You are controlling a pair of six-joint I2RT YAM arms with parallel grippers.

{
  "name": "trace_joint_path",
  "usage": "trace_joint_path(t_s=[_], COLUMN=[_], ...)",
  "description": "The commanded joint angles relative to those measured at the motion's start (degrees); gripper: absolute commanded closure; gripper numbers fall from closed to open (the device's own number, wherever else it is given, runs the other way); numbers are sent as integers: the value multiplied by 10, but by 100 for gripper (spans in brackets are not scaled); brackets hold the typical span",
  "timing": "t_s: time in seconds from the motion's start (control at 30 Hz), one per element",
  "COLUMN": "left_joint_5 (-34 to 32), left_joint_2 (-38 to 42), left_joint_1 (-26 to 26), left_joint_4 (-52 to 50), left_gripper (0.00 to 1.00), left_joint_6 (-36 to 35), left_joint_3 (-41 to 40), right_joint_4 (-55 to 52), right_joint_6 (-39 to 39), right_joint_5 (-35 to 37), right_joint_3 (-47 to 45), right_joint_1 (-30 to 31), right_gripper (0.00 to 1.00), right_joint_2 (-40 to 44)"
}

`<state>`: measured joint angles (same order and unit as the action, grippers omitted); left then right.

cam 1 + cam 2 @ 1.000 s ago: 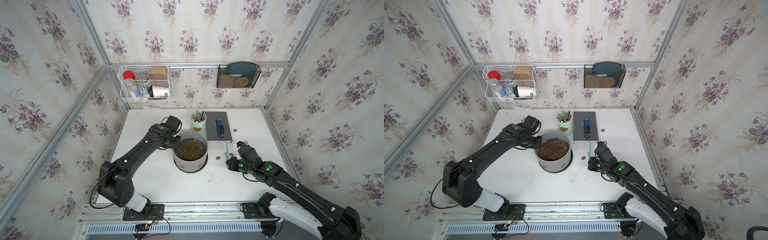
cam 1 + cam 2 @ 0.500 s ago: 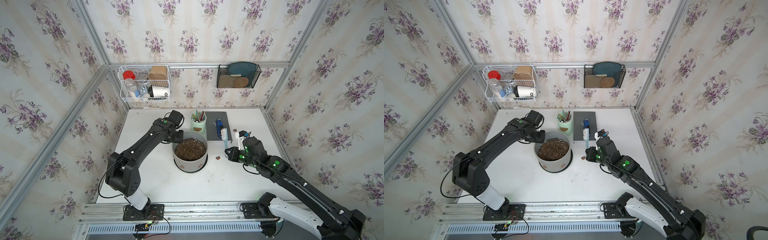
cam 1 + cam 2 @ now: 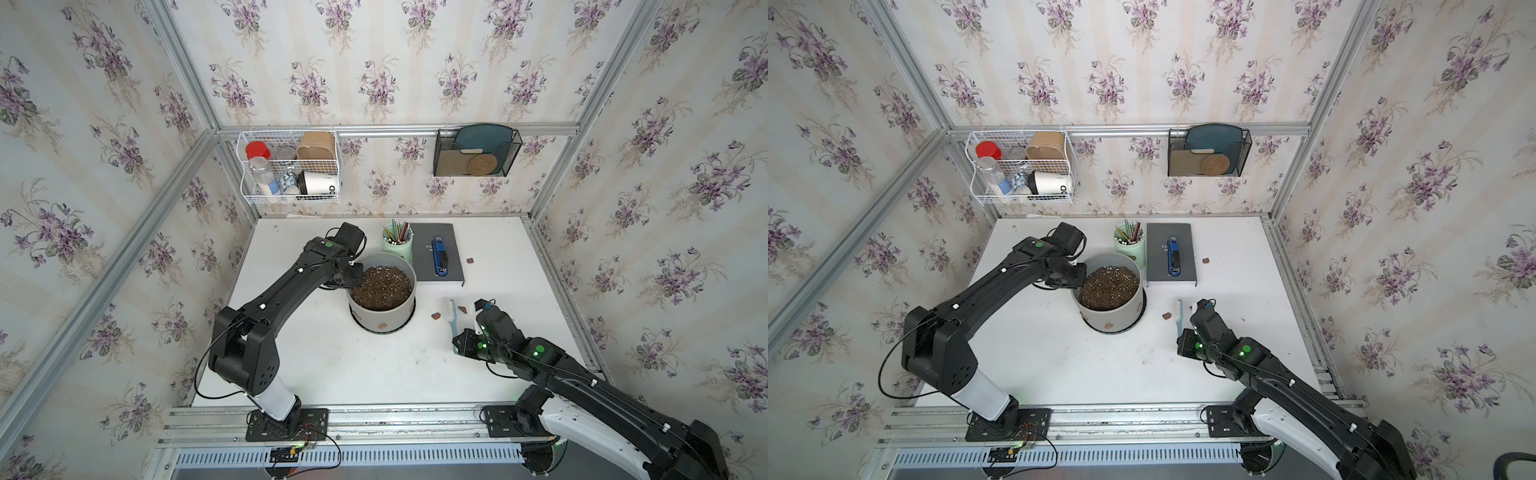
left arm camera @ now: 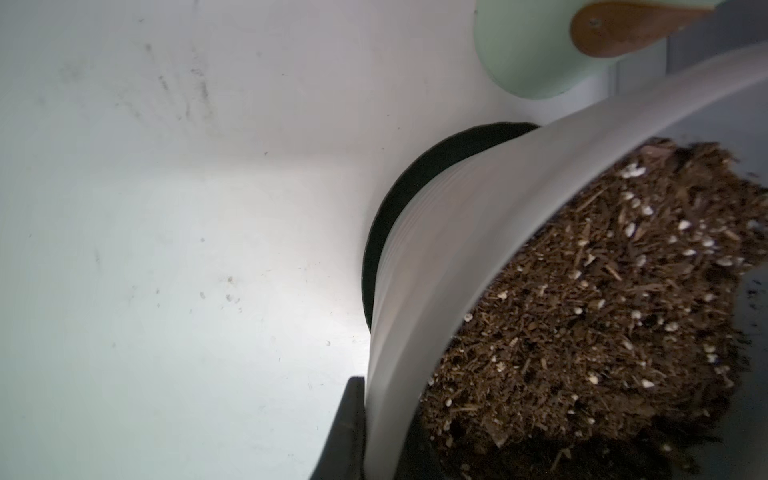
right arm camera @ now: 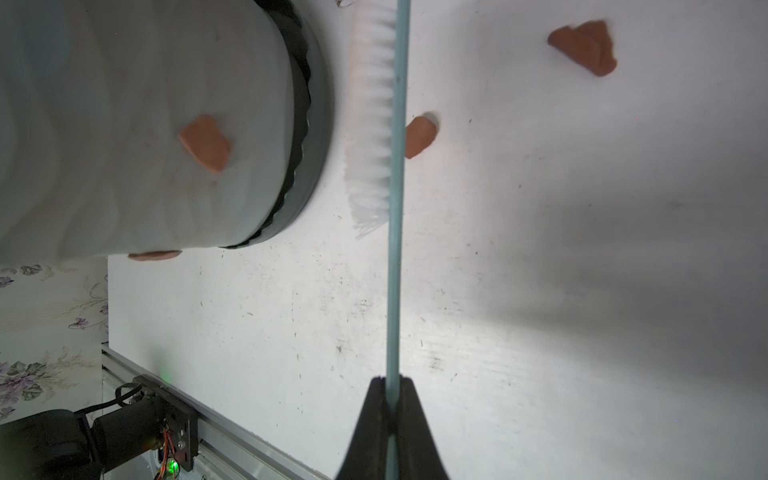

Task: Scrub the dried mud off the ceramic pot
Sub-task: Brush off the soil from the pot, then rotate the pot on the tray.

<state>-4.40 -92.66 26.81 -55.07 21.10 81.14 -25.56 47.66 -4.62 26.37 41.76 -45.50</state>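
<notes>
Grips rim of upright ceramic pot (image 3: 380, 320) with left gripper (image 3: 354, 277); pinches brush (image 5: 395, 266) in right gripper (image 5: 392, 390), head toward far edge of tabletop (image 3: 374, 374). Shows "OD" on cup (image 3: 320, 183).

One ceramic pot (image 3: 365, 320) bears at least three dried mud blobs (image 3: 383, 325); three loose flakes (image 3: 435, 316) lie on the counter (image 3: 332, 365) beside the pot. One brush (image 3: 452, 324), one pencil cup (image 3: 397, 251), one book (image 3: 455, 266).

Floral wallpaper (image 3: 374, 62), alu frame (image 3: 395, 129), wht table (image 3: 374, 374)

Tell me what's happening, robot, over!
Left end effector shut on ceramic pot rim. Right end effector shut on brush. Dried mud on pot wall. Nothing blocking.
</notes>
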Motion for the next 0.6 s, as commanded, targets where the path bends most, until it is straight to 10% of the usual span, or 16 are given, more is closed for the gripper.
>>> trace_joint_path(t_s=[0.0,0.2,0.57], left_joint_5=[14,38,31], left_joint_2=[28,60,47], left_joint_1=[1,1,-1], left_joint_4=[-11,-1,38], left_gripper=[100,100,61], left_joint_6=[24,39,13], left_joint_3=[-8,-51,-24], right_joint_4=[49,63,88], right_joint_6=[33,44,76], right_joint_5=[-7,23,76], right_joint_3=[-12,5,26], right_joint_1=[11,61,138], right_gripper=[100,100,100], right_joint_2=[2,-44,-123])
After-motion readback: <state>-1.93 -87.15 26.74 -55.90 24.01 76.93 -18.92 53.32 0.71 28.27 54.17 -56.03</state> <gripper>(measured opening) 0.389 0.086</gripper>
